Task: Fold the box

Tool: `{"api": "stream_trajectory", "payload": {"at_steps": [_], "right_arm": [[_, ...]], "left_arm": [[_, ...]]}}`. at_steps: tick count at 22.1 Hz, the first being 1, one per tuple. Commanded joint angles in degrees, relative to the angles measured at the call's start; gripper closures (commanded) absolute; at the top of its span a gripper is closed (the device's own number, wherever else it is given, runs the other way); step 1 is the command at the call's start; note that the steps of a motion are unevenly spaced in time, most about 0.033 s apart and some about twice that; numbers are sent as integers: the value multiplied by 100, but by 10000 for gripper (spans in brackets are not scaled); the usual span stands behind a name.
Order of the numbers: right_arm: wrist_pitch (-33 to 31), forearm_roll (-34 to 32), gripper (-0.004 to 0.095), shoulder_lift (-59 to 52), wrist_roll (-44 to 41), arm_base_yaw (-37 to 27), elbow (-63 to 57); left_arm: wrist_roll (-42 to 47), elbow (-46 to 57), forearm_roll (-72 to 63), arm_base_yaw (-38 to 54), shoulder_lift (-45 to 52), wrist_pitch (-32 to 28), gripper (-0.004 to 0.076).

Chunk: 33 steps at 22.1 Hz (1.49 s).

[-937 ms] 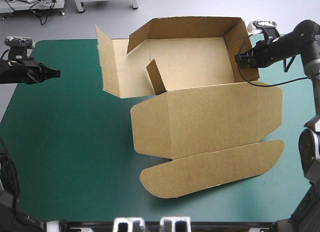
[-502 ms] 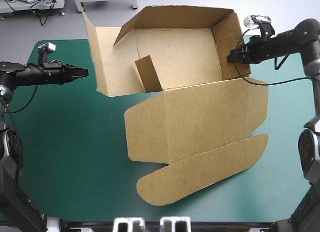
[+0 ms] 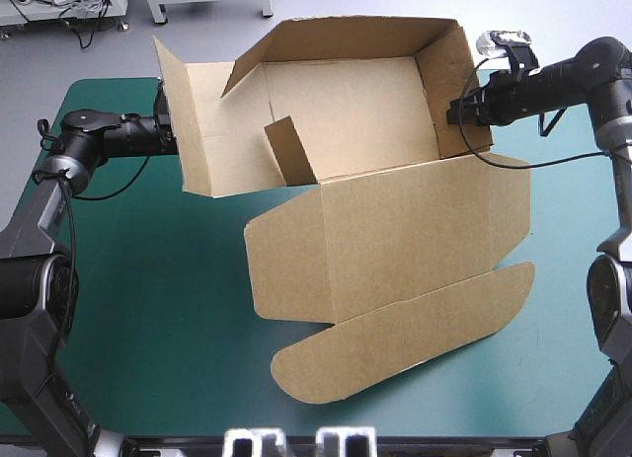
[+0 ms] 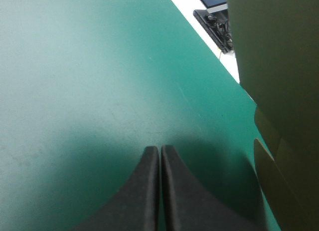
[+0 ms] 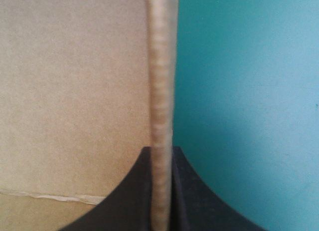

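The brown box (image 3: 395,230) lies across the table's middle and far side, its far, left and right walls raised and its lid (image 3: 395,343) flat toward the near edge. A small inner tab (image 3: 288,151) stands up inside the tray. My right gripper (image 3: 457,112) is shut on the box's right wall (image 3: 449,77). In the right wrist view the board edge (image 5: 160,91) runs up from between the fingers of this gripper (image 5: 160,152). My left gripper (image 4: 159,150) is shut and empty over the cover, beside brown board (image 4: 284,91). From above, the raised left flap (image 3: 188,131) hides its tip.
The box's far wall (image 3: 346,33) reaches past the table's far edge. Bare teal-green cover (image 3: 128,309) lies left of the lid and along the near edge. The left arm (image 3: 109,136) stretches over the table's far left part.
The left gripper has swung in from the table's left edge to the raised left flap. The box has shifted left and turned a little with the right gripper holding its wall.
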<state>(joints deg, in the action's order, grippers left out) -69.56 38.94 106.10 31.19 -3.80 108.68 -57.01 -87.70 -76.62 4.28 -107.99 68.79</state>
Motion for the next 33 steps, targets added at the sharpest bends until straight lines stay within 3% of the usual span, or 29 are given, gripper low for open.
{"api": "stream_trajectory", "payload": {"at_steps": [1, 6, 12, 21, 26, 33], "right_arm": [[305, -141, 928, -336, -237, 6, 199], [635, -311, 928, -216, -420, 178, 199], [1380, -689, 928, -37, -596, 890, 199], [1587, -894, 928, -8, -780, 1134, 199], [1760, -1515, 928, -8, -1189, 1331, 199], [1922, -1807, 928, -8, -1492, 1444, 199]], "left_arm": [[-24, -187, -697, -136, 416, 544, 712], [-24, -187, -856, -325, 734, 544, 712], [-15, -187, -788, -444, 1033, 543, 701], [152, -187, -1030, -444, 1033, 543, 441], [152, -187, -1141, -444, 1055, 543, 419], [95, -187, -801, -444, 1088, 197, 418]]}}
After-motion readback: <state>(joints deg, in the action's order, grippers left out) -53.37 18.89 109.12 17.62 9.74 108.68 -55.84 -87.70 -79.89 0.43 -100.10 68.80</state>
